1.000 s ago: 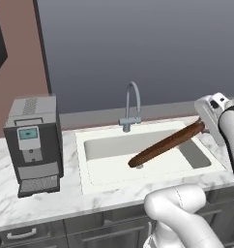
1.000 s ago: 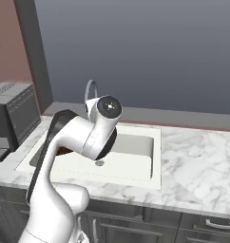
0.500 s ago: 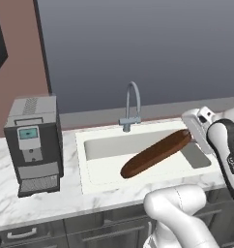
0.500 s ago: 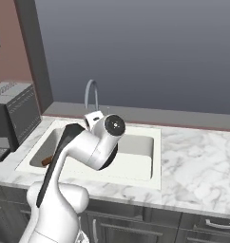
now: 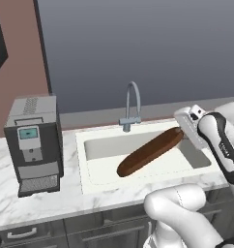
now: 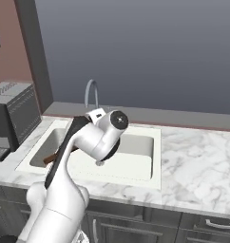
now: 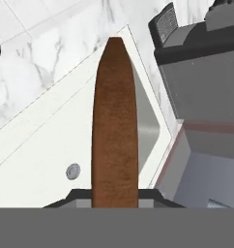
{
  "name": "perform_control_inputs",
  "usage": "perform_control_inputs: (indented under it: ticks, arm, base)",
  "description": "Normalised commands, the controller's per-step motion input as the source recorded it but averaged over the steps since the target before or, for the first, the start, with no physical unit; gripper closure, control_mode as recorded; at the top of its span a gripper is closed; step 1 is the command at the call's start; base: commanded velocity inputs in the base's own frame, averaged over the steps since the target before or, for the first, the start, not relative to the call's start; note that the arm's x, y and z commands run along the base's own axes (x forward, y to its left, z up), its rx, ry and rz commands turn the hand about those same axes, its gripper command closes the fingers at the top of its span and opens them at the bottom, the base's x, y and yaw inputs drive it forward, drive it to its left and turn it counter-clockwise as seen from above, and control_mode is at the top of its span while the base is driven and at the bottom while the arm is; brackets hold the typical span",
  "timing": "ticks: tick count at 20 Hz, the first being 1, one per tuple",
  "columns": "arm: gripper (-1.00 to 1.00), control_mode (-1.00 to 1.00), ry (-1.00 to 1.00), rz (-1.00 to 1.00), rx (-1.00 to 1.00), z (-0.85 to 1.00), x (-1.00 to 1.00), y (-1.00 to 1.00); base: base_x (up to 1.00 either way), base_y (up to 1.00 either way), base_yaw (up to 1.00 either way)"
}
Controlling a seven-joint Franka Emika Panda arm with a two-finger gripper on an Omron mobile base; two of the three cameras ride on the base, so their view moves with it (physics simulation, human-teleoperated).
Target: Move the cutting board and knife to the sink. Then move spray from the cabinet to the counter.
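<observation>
My gripper point(image 5: 183, 131) is shut on the right end of the cutting board point(image 5: 150, 152), a dark reddish-brown oval board. The board slants down to the left over the white sink point(image 5: 90, 140), its low end inside the basin. In the hand view the cutting board point(image 7: 115, 126) runs straight away from the gripper point(image 7: 115, 196) over the sink floor, with the drain point(image 7: 73, 170) to its left. From the right base view the arm hides most of it, and just the cutting board tip point(image 6: 50, 159) peeks out in the sink point(image 6: 136, 163). The knife and spray are out of view.
A curved faucet point(image 5: 131, 104) stands behind the basin. A dark coffee machine point(image 5: 34, 138) sits on the marble counter point(image 5: 41, 208) left of the sink. The counter point(image 6: 197, 161) stretches on to the right of the sink.
The gripper has carried the cutting board leftward and down, so its low end now reaches deeper into the sink basin. The grip has stayed shut.
</observation>
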Motion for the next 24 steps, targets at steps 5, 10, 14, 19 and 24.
perform_control_inputs:
  ticks: [5,10,14,19,24]
  arm:
    - [1.00,-1.00,-0.04,0.15,0.00,-0.22,0.22,0.00]
    - [1.00,-1.00,-0.02,0.11,0.00,-0.37,0.35,0.00]
    - [1.00,-1.00,-0.05,0.00,0.00,-0.31,0.32,0.00]
    - [1.00,-1.00,-0.02,0.00,0.01,-0.17,0.51,0.00]
    - [1.00,-1.00,-0.01,0.00,0.02,-0.29,0.46,0.00]
  base:
    - [0.00,0.00,0.00]
    - [0.00,0.00,0.00]
    - [0.00,0.00,0.00]
    - [0.00,0.00,0.00]
    - [0.00,0.00,0.00]
